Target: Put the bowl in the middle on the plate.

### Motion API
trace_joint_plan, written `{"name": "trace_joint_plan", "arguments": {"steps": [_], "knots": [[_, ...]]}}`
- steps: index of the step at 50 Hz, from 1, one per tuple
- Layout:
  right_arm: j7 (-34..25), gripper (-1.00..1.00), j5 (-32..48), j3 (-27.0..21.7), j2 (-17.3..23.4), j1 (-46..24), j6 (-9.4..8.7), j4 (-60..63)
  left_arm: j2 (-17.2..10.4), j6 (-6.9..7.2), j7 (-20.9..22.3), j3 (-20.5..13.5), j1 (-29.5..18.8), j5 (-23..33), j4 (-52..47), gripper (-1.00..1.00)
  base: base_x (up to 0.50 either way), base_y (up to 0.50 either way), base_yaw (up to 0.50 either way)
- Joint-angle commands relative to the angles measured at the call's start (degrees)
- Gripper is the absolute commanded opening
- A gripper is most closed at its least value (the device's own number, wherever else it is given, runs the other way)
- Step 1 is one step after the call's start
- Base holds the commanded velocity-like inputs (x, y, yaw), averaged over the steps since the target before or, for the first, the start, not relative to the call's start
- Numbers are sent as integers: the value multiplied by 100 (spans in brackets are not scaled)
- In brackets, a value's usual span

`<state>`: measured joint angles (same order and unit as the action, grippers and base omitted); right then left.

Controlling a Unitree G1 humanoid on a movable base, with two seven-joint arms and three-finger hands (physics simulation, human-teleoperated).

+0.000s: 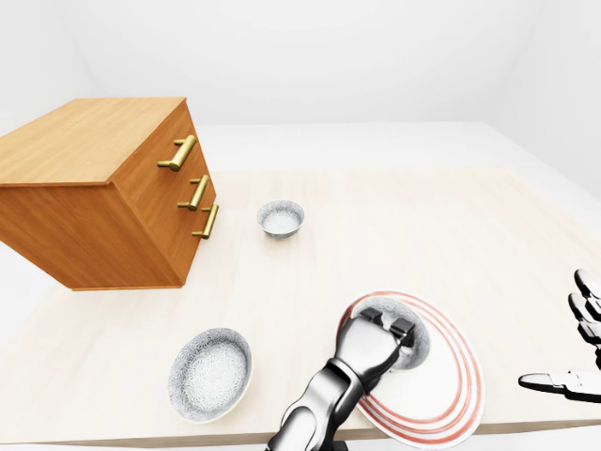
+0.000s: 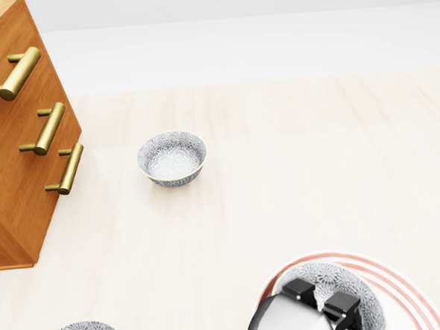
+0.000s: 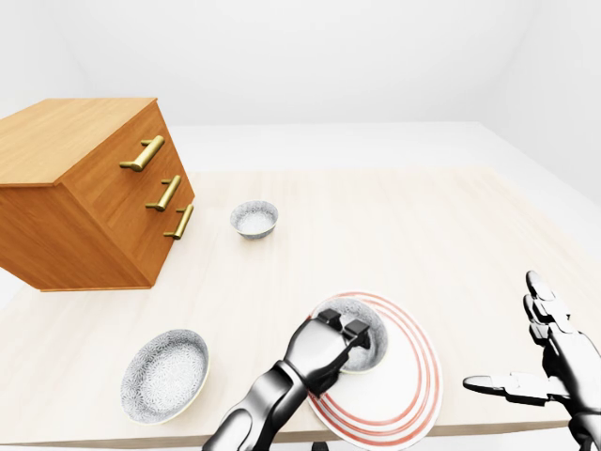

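A patterned grey bowl (image 1: 419, 344) sits low over the red-ringed white plate (image 1: 457, 399) near the table's bottom edge. My left hand (image 1: 386, 325) is shut on the bowl's left rim, with dark fingertips (image 2: 342, 305) hooked over the edge. Whether the bowl rests on the plate or hangs just above it cannot be told. My right hand (image 3: 537, 365) hovers open over the table's right part, holding nothing.
A small patterned bowl (image 1: 281, 218) stands further up the table beside a wooden drawer chest (image 1: 103, 193) with brass handles. A larger bowl (image 1: 209, 373) lies at the bottom left. Table edge (image 1: 188, 437) runs just below it.
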<state>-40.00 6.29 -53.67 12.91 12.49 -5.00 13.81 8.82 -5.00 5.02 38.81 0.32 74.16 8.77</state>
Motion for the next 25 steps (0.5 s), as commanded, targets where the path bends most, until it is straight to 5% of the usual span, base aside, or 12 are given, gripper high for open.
{"name": "trace_joint_plan", "arguments": {"steps": [1, 25], "knots": [[0, 100, 6, -18, -15, 4, 0, 52, -39, 0, 88, -37, 61, -121, -41, 100, 0, 0, 0], [0, 100, 10, -3, 23, -22, 0, 21, -55, 0, 442, -273, -18, -418, -352, 100, 0, 0, 0]]}}
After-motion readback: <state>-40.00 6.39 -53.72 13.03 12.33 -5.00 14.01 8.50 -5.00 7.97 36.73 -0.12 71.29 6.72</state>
